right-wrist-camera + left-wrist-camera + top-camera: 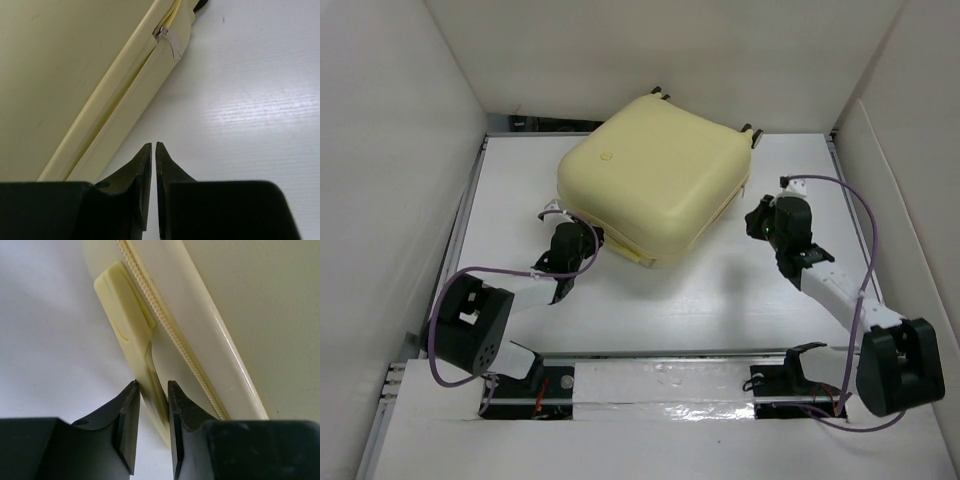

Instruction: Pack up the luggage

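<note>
The luggage (655,180), a pale yellow hard-shell suitcase with rounded corners, lies flat with its lid down, turned diamond-wise, at twelve o'clock from the workspace centre. Its small dark wheels (750,131) stick out toward one o'clock. Its matching handle (127,315) faces seven o'clock, beside the zip (170,335).

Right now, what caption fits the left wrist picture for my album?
Left gripper pinches the handle of the pale yellow luggage.

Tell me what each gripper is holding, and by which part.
The left gripper pinches the luggage by its side handle, near the handle's end. The right gripper holds nothing; its jaws are nearly closed beside the luggage.
</note>
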`<control>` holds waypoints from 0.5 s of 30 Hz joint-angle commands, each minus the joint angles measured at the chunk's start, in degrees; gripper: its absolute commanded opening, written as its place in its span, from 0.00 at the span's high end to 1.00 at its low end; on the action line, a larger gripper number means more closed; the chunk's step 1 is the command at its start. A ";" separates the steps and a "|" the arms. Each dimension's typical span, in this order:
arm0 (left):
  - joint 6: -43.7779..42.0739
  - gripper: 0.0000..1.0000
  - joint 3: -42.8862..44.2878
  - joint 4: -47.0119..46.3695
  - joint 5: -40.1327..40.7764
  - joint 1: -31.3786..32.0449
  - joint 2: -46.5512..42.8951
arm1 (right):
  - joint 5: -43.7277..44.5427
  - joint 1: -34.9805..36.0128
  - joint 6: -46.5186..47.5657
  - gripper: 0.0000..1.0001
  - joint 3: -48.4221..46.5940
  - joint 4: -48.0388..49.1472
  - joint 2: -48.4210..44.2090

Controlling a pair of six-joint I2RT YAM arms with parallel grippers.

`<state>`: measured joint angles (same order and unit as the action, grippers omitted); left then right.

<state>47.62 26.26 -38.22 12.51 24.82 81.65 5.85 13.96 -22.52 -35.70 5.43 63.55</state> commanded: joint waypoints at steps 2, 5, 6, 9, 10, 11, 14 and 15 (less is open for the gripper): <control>-5.17 1.00 -3.83 -2.65 -4.34 0.49 -1.57 | -5.40 -1.65 1.17 0.86 -6.65 8.89 10.50; -5.08 1.00 -7.09 -2.22 -3.38 3.82 -5.17 | -9.18 -0.35 1.17 0.85 -12.45 9.16 18.06; -4.90 1.00 -8.06 -2.30 -4.42 3.83 -6.05 | -9.88 0.19 1.43 0.85 -15.16 9.25 19.67; -4.20 1.00 -11.84 -3.62 -7.32 5.59 -9.48 | -11.64 2.21 2.83 0.84 -18.69 9.51 24.67; -4.02 1.00 -12.46 -3.36 -7.50 5.59 -11.32 | -12.34 2.74 3.27 0.83 -20.70 9.94 25.65; -3.93 1.00 -13.77 -3.27 -7.85 6.46 -12.20 | -13.48 2.74 3.88 0.83 -21.94 9.60 26.70; -3.06 1.00 -15.97 -3.79 -8.82 9.18 -15.28 | -15.42 4.33 5.47 0.83 -25.19 8.81 29.78; -2.79 1.00 -16.24 -4.14 -8.30 10.50 -15.72 | -16.12 4.93 5.65 0.83 -25.90 8.89 30.40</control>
<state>47.99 12.45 -42.57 11.18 31.29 68.36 -1.93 15.09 -18.00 -56.99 9.06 92.16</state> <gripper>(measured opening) 0.249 0.169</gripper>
